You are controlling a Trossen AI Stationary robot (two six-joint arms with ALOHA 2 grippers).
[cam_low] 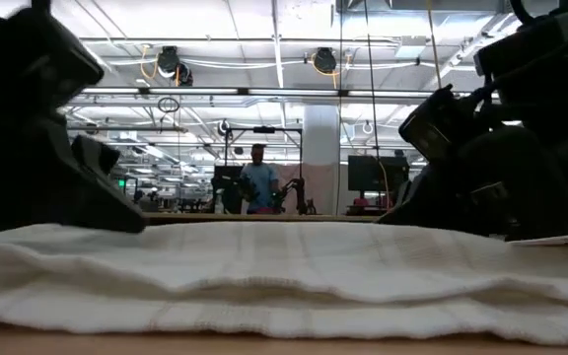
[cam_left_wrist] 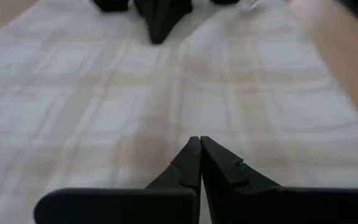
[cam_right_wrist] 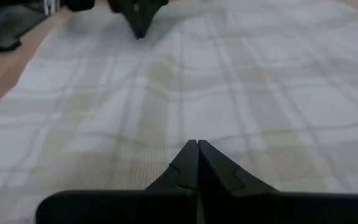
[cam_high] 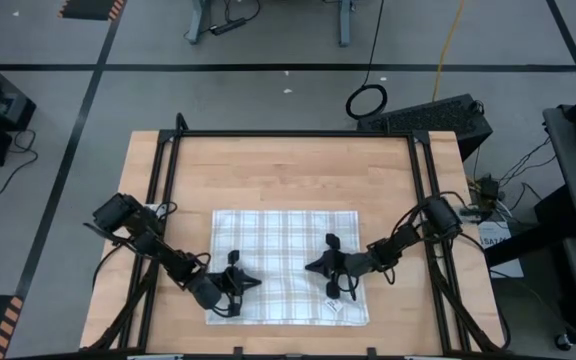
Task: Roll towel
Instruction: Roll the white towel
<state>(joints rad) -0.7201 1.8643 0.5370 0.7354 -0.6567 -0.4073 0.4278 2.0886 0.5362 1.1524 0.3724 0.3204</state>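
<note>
My wooden surface (cam_high: 288,175) fills the middle of the overhead frame, carrying the towel (cam_high: 283,240), spread flat and unrolled at lower centre, its small tag (cam_high: 333,309) near the lower right corner. My left pincer (cam_high: 256,282), fingers pressed together and pinching nothing, sits over the towel's lower left part. My right pincer (cam_high: 310,266), likewise pressed together and empty, sits over the towel right of centre, pointing toward the left one.

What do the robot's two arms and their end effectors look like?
Both arms are dark, nearly black, jointed, with thin black cables alongside. The left end effector and right end effector each carry two tapered black fingers with small stepped notches near the tips. No markings are visible.
</note>
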